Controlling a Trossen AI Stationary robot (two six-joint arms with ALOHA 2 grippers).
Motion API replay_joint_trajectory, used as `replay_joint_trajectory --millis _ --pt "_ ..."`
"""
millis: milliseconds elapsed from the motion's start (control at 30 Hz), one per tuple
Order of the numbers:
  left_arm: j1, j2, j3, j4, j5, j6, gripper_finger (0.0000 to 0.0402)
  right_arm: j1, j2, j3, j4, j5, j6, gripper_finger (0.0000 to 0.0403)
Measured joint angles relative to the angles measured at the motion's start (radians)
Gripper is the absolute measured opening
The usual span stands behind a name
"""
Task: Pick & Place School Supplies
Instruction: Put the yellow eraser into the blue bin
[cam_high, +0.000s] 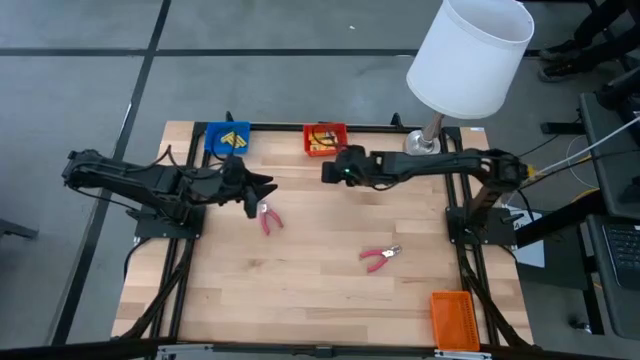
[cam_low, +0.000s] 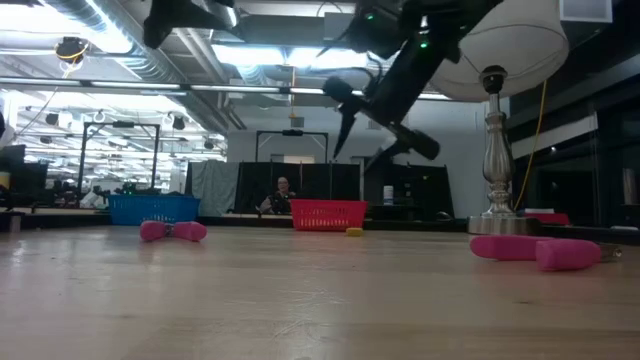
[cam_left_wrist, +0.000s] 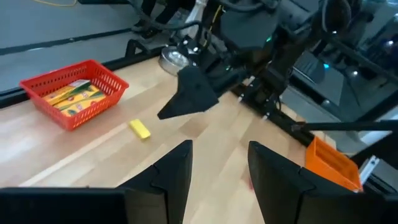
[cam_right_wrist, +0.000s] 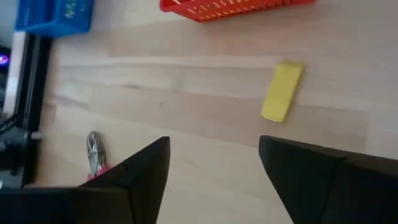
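School supplies are only partly sorted, we judge. On the table (cam_high: 300, 290), the red tray (cam_high: 325, 139) already holds yellow packets (cam_left_wrist: 73, 96) and the blue tray (cam_high: 227, 137) some yellow items, while the orange tray (cam_high: 452, 320) looks empty. Two pink-handled pliers (cam_high: 270, 219) (cam_high: 379, 257) lie loose mid-table, and one yellow packet (cam_right_wrist: 282, 91) lies just beside the red tray. The right gripper (cam_right_wrist: 214, 165) hovers near this packet, fingers spread, holding nothing. The left gripper (cam_left_wrist: 219, 165), also spread and empty, waits above the nearer pliers.
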Motion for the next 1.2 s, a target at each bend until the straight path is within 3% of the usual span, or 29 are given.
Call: replay_joint_trajectory --millis 167,433,633,800,1000,1200 --pt "-0.021 -0.057 0.000 -0.044 -0.003 -0.007 0.0149 -0.007 0.077 0.125 -0.217 0.006 0.077 0.0250" --pt "-0.031 -0.107 0.000 -0.065 -0.004 0.009 0.0147 0.010 0.139 0.292 -0.277 0.035 0.077 0.0222" --pt "-0.031 -0.120 0.000 -0.065 -0.004 0.012 0.0143 -0.031 0.220 0.374 -0.513 -0.012 0.049 0.0200" --pt "-0.031 -0.127 0.000 -0.065 -0.002 0.019 0.0143 -0.030 0.230 0.384 -0.413 -0.061 0.053 0.0195" --pt "-0.031 -0.129 0.000 -0.065 0.003 0.018 0.0143 -0.017 0.230 0.384 -0.153 -0.177 0.067 0.0194" --pt "-0.031 -0.129 0.000 -0.064 0.004 0.010 0.0143 -0.039 0.230 0.384 -0.172 -0.265 0.156 0.0194"
